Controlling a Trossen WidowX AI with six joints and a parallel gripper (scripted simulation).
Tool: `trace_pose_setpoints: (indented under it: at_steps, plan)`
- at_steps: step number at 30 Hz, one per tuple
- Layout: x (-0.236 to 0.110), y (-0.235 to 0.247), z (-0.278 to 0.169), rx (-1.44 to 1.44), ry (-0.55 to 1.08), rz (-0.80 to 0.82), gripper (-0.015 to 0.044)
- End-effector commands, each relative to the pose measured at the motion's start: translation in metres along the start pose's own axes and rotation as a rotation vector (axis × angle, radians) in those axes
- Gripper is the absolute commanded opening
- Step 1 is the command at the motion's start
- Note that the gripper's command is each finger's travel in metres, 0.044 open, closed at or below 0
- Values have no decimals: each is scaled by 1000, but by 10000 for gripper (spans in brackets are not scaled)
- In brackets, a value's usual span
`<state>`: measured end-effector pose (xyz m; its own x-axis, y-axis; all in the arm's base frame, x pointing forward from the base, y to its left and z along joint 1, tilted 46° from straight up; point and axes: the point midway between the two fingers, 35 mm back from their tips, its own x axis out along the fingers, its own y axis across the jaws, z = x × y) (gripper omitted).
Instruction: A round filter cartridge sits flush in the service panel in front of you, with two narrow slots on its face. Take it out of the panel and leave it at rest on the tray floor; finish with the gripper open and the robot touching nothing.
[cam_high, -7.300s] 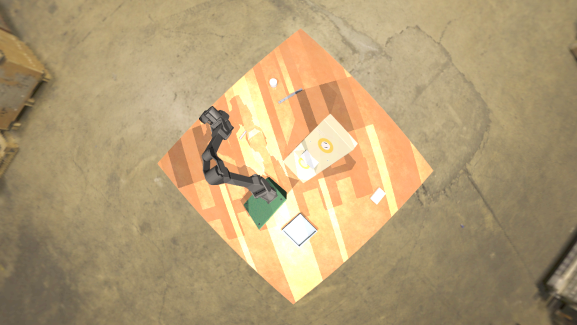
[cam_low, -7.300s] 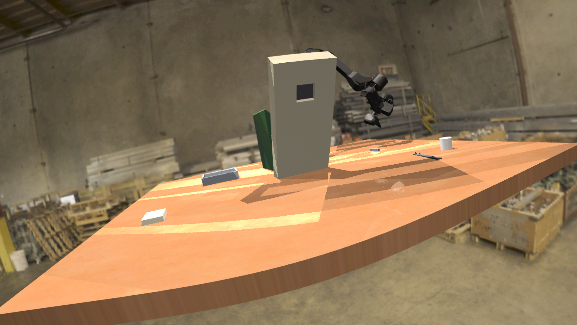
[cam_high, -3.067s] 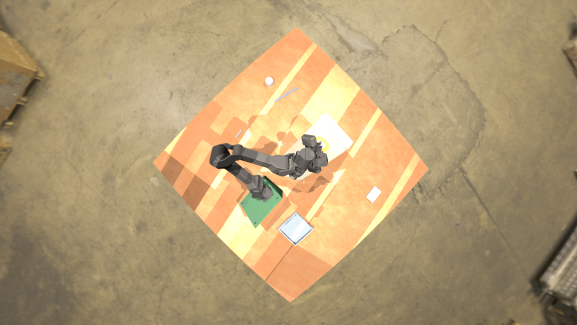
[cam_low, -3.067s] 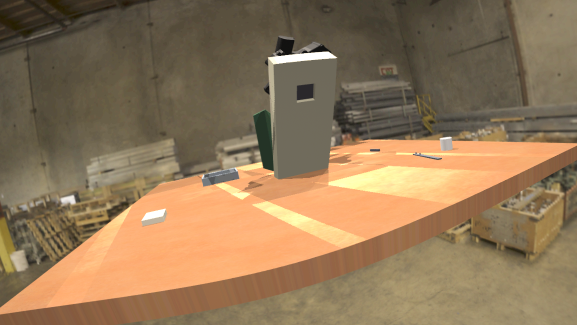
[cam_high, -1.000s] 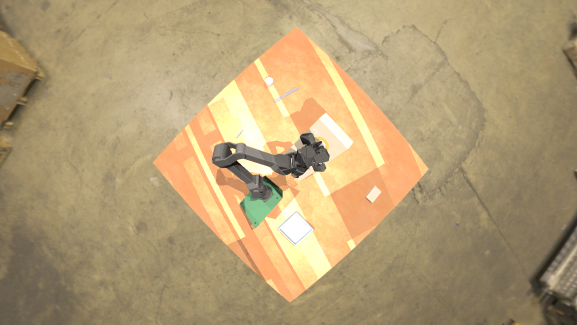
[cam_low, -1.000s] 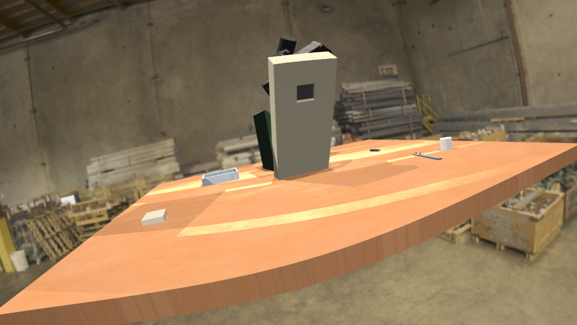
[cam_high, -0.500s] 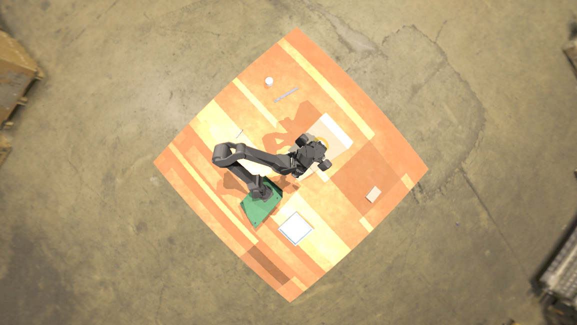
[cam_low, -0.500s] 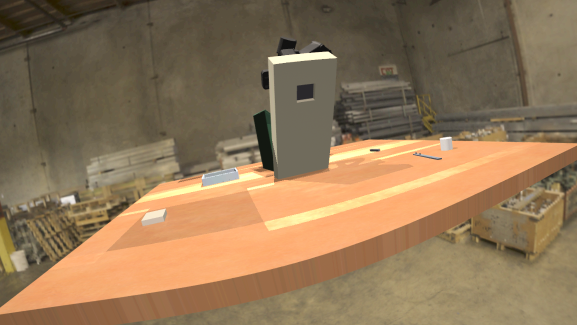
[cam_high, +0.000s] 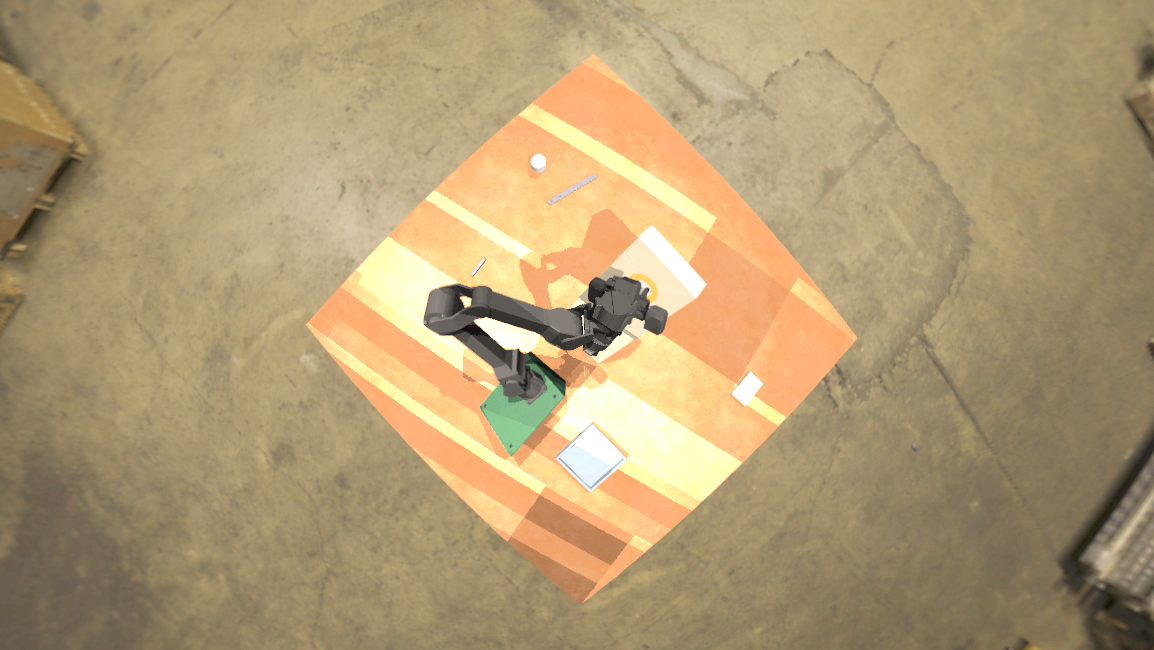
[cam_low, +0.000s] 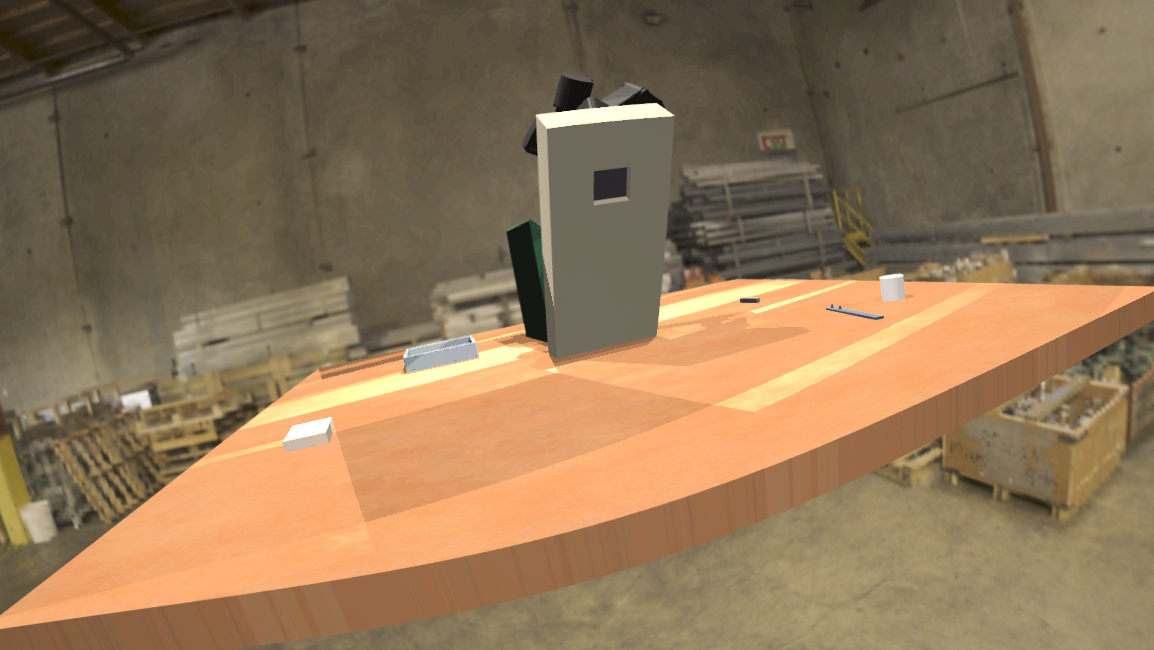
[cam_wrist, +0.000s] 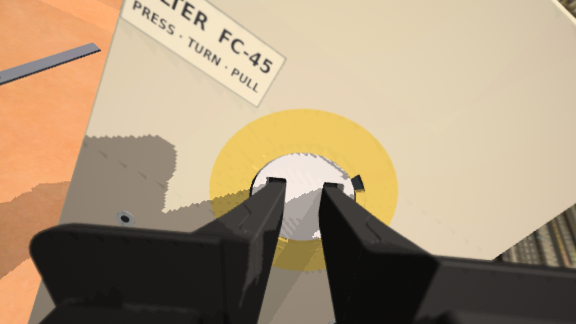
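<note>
The pale round face of the filter cartridge sits inside a yellow ring on the beige upright service panel. My gripper is shut on the cartridge, with its two black fingertips in the slots of the face. A dark notch shows at the right edge of the cartridge. I cannot tell whether the face stands out from the panel. The arm hides the fingertips in the top view, and the panel hides them in the exterior view. The light blue tray is empty.
The green base plate lies between panel and tray side. A white cylinder, a grey bar, a small stick and a white block lie farther out on the table.
</note>
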<state>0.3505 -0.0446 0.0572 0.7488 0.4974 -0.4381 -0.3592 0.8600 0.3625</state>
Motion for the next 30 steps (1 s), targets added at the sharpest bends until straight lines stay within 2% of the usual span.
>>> trace_pose_setpoints:
  at_steps: [1,15,20,30]
  plan:
    - [3,1,-1,-154,8,-5,0]
    - [2,1,-1,-628,9,-3,0]
    - [-1,0,-1,-581,11,-4,0]
    - [-50,-3,-1,-533,22,-3,0]
